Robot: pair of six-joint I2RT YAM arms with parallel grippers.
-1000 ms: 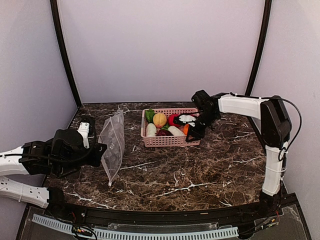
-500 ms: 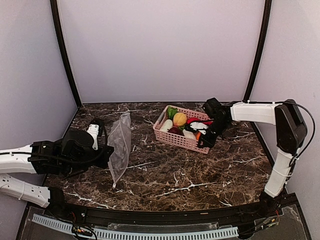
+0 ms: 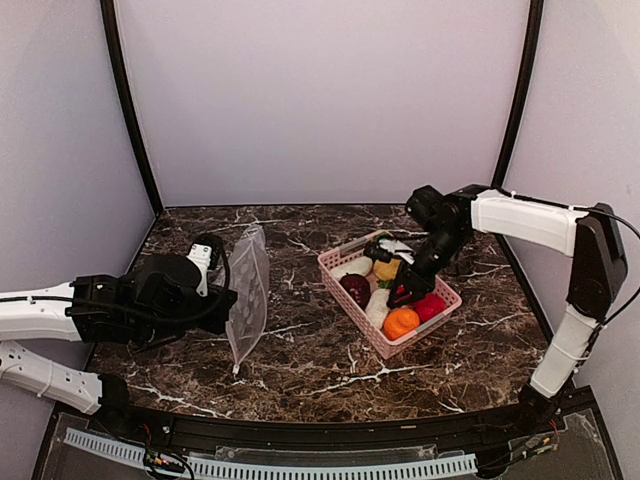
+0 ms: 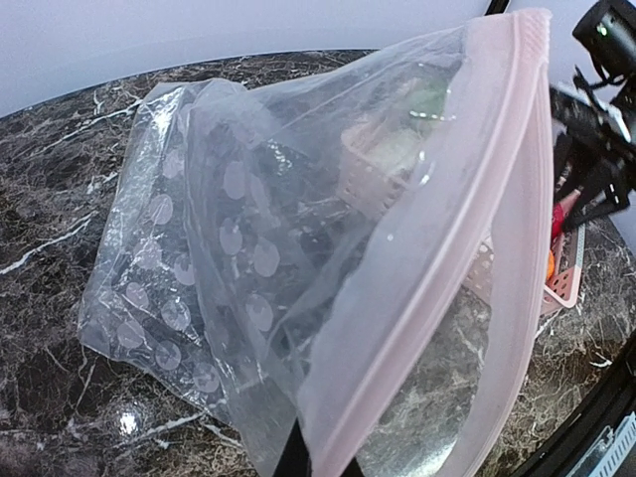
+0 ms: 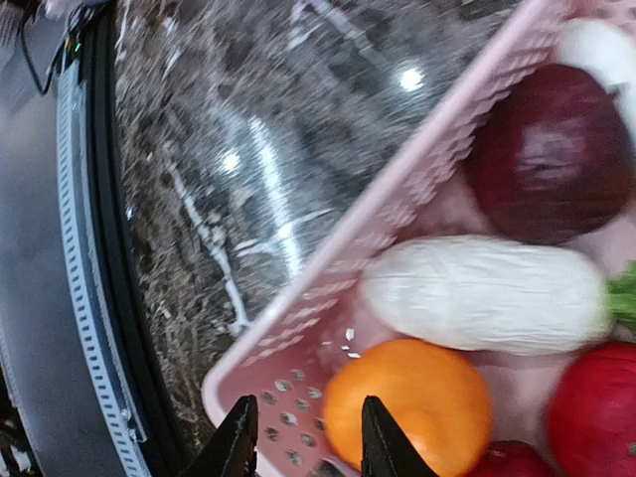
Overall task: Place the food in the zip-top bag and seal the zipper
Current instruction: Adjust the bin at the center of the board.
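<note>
My left gripper is shut on the zip-top bag, holding it upright off the table at the left. In the left wrist view the clear, dotted zip-top bag gapes open, its pale pink zipper curving round the mouth, pinched low down by the left gripper. The food lies in a pink basket: an orange, a red ball, a dark purple piece and a white radish. My right gripper hangs open over the basket's near corner, beside the orange.
The pink basket sits slanted at right of centre on the marble table. In the right wrist view a white radish, the purple piece and a red ball fill it. The black front rail is close.
The basket has swung round and slid forward and to the right, with the right gripper staying at it. My left gripper has carried the bag a little to the right.
</note>
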